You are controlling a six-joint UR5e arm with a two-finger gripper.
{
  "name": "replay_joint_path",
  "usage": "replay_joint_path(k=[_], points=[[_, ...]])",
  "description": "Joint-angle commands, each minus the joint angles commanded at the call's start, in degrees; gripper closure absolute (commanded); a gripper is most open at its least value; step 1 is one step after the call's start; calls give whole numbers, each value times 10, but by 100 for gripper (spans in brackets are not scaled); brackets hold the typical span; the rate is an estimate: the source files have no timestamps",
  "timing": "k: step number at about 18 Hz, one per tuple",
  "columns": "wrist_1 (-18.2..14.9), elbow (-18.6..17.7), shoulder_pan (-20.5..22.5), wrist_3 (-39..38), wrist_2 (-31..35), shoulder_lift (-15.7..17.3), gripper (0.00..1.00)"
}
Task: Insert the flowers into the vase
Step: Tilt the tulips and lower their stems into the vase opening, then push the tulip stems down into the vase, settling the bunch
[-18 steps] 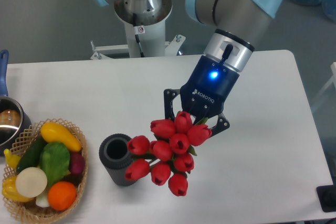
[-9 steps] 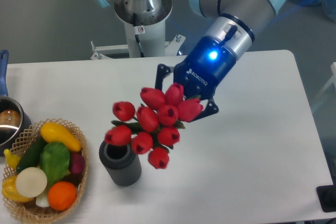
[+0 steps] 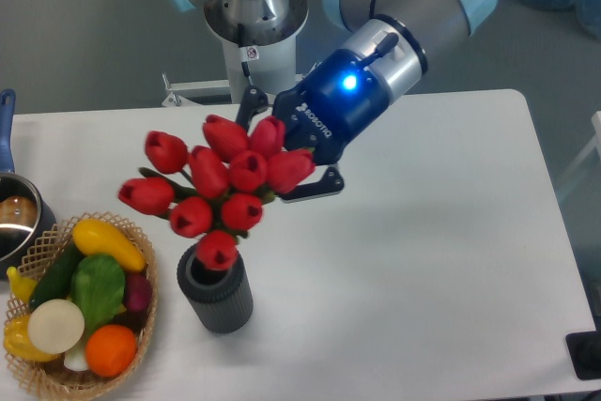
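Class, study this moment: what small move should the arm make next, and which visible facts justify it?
Probably tip the flowers more upright over the vase. The pincer holds them slanted, buds overlapping the rim; whether the stems are inside cannot be seen.

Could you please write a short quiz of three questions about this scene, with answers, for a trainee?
1. True or false: the flowers lie flat on the table.
2. What stands left of the vase? A) a woven basket of vegetables and fruit B) a glass bottle C) a stack of plates
3. Fill in: the claw is shut on the ______.

Key: 1 false, they are held in the air over the vase. 2 A, the basket. 3 flowers.
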Motion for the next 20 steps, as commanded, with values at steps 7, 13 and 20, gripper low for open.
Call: replay_joint_path(k=[7, 13, 20], points=[[0, -29, -1, 31, 1, -7, 98], [1, -29, 0, 45, 2, -19, 97], [4, -40, -1, 53, 11, -32, 95]])
